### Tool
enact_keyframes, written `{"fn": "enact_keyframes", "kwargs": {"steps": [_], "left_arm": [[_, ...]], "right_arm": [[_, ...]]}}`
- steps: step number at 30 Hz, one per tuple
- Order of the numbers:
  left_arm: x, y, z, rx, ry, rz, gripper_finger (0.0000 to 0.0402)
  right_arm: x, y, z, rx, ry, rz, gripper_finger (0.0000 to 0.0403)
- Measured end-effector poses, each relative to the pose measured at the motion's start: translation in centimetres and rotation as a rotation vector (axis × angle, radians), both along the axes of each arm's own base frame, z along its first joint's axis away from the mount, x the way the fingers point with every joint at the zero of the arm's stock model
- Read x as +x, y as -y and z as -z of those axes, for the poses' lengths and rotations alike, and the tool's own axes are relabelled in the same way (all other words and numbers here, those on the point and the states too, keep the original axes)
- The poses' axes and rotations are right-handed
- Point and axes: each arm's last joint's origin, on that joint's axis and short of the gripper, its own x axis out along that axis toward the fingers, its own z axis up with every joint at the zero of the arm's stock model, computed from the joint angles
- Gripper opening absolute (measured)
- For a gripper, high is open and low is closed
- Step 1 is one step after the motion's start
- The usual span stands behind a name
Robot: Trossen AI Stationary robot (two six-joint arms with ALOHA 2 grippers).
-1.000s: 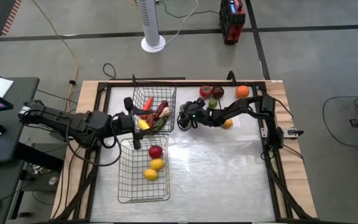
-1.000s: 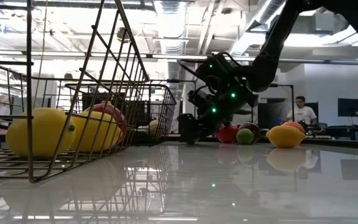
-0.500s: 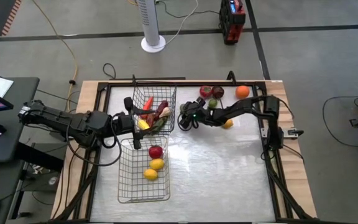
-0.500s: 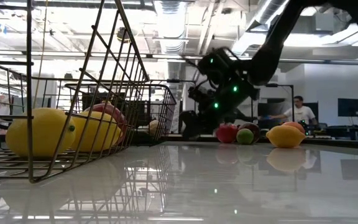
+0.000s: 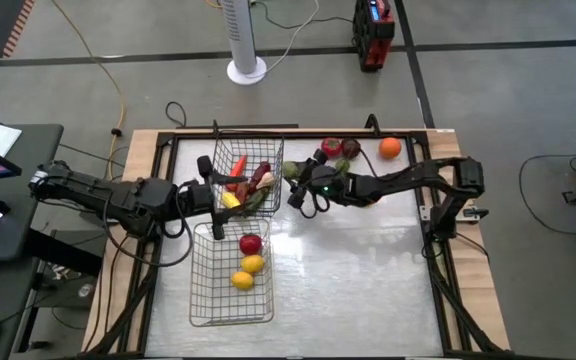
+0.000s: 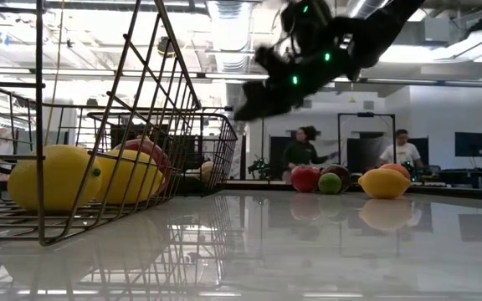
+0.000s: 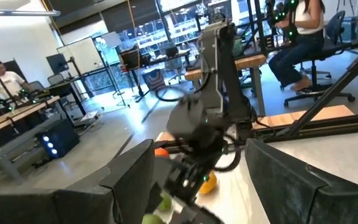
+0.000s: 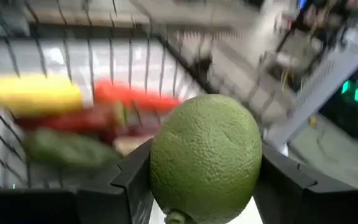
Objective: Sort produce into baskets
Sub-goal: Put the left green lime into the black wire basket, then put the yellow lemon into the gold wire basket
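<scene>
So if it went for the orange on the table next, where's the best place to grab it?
Probably across its widest middle, coming straight down from above. The orange is round, so no side is better, and it sits alone on the table, apart from the red fruits, leaving room all round.

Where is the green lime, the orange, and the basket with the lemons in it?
green lime (image 8: 205,155): right wrist view, middle of its bumpy skin, between the fingers.
orange (image 5: 390,148): high view, its center.
basket with the lemons (image 5: 204,300): high view, bare mesh floor.
</scene>
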Motion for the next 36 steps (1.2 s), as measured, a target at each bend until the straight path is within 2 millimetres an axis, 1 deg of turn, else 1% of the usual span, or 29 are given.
{"fn": "enact_keyframes", "kwargs": {"steps": [2,5,8,11,15,17,19,23,27,30,33,36], "left_arm": [[-0.3,-0.1,-0.2,-0.011,0.008,-0.001,0.0242],[-0.5,-0.1,-0.2,-0.027,0.008,-0.001,0.0242],[-0.5,-0.1,-0.2,-0.033,0.011,-0.001,0.0242],[-0.5,-0.1,-0.2,-0.035,0.012,-0.001,0.0242],[-0.5,-0.1,-0.2,-0.036,0.010,0.000,0.0242],[-0.5,-0.1,-0.2,-0.035,0.007,0.000,0.0242],[-0.5,-0.1,-0.1,-0.038,-0.001,-0.001,0.0242],[-0.5,-0.1,0.0,-0.037,-0.008,0.000,0.0242],[-0.5,-0.1,0.0,-0.038,-0.011,0.003,0.0242],[-0.5,-0.1,0.1,-0.044,-0.022,0.004,0.0242],[-0.5,-0.1,0.2,-0.051,-0.024,0.004,0.0242],[-0.5,-0.1,0.2,-0.052,-0.024,0.004,0.0242]], "right_arm": [[0.1,-0.8,-1.0,-0.041,0.044,-0.033,0.0241],[0.5,-1.8,-1.9,-0.095,0.103,-0.076,0.0241],[1.1,-2.6,-2.2,-0.109,0.171,-0.156,0.0241],[2.3,-2.7,-1.9,-0.059,0.203,-0.243,0.0241],[4.7,-2.7,-1.0,0.008,0.175,-0.319,0.0241],[5.7,-2.7,-0.3,0.014,0.121,-0.331,0.0247],[6.6,-2.7,-0.2,0.013,0.088,-0.334,0.0260],[7.5,-2.6,-0.7,0.023,0.047,-0.336,0.0294],[6.9,-2.5,-1.5,0.021,-0.010,-0.336,0.0318],[5.9,-2.3,-3.3,0.023,-0.031,-0.326,0.0325],[4.0,-1.7,-4.5,0.010,-0.076,-0.251,0.0324],[1.1,-1.2,-4.5,-0.013,-0.115,-0.159,0.0322]]}}
